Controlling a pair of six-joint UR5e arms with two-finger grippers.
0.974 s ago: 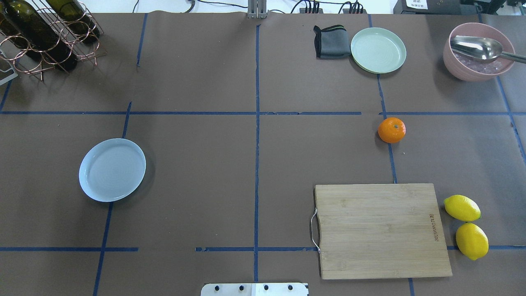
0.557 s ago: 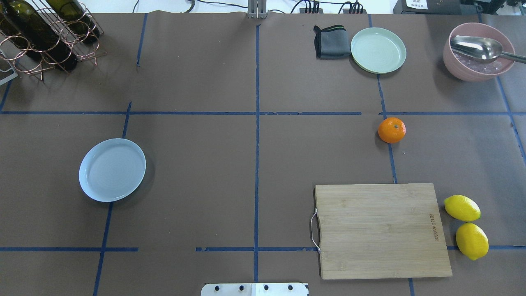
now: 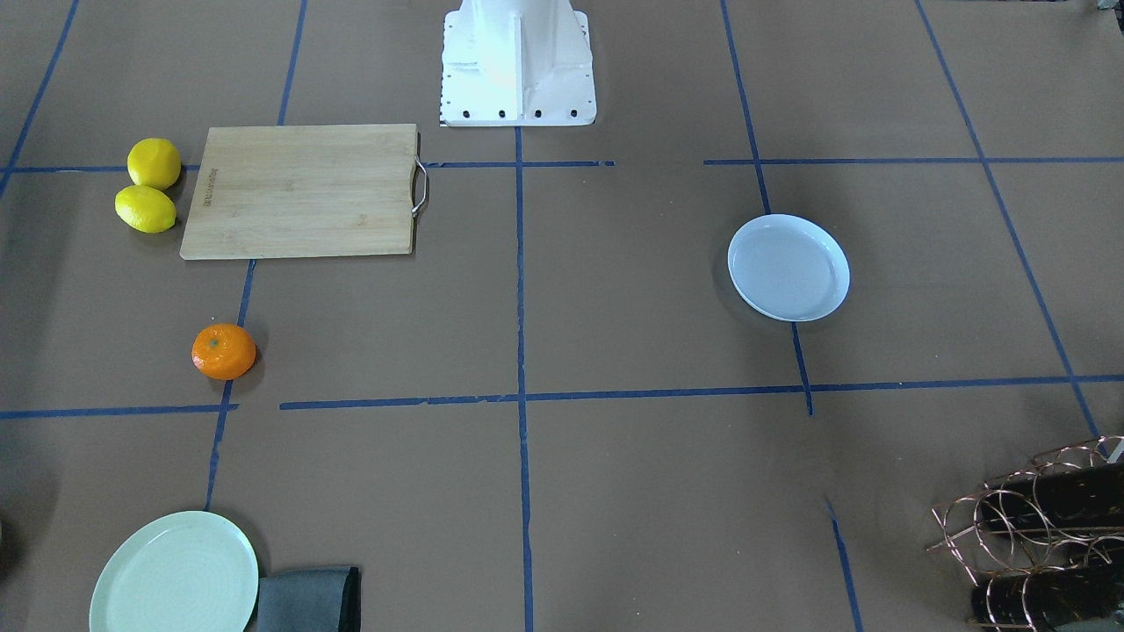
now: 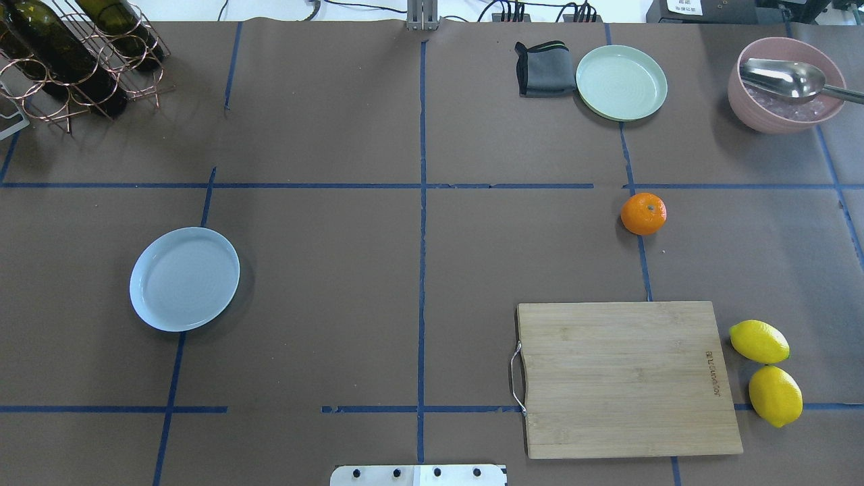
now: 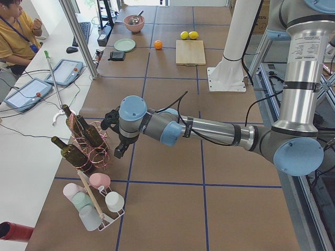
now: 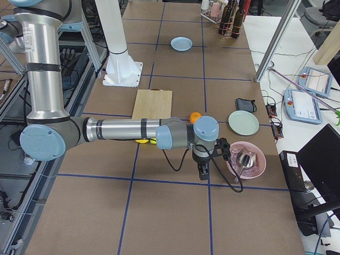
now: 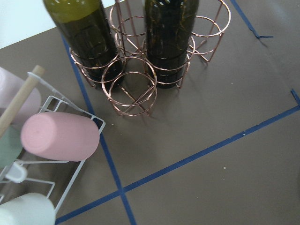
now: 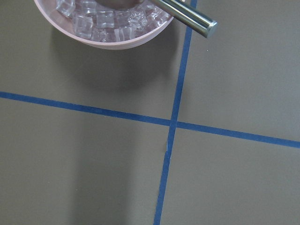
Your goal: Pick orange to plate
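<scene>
The orange [image 4: 643, 214] lies on the brown table cover right of centre, on a blue tape line; it also shows at the left in the front-facing view [image 3: 224, 351]. The pale bluish-white plate [image 4: 184, 279] sits bare far off on the left half. Neither gripper shows in the overhead or front-facing view. My left gripper [image 5: 119, 151] hangs by the wine rack at the table's left end. My right gripper [image 6: 202, 172] hangs beside the pink bowl at the right end. Both show only in side views, so I cannot tell whether they are open or shut.
A wooden cutting board [image 4: 628, 378] lies near the robot, with two lemons [image 4: 759, 341] to its right. A light green plate [image 4: 621, 82], a grey cloth [image 4: 543, 67] and a pink bowl [image 4: 786, 84] with ice and a ladle stand at the far right. A bottle rack [image 4: 74, 54] fills the far left corner.
</scene>
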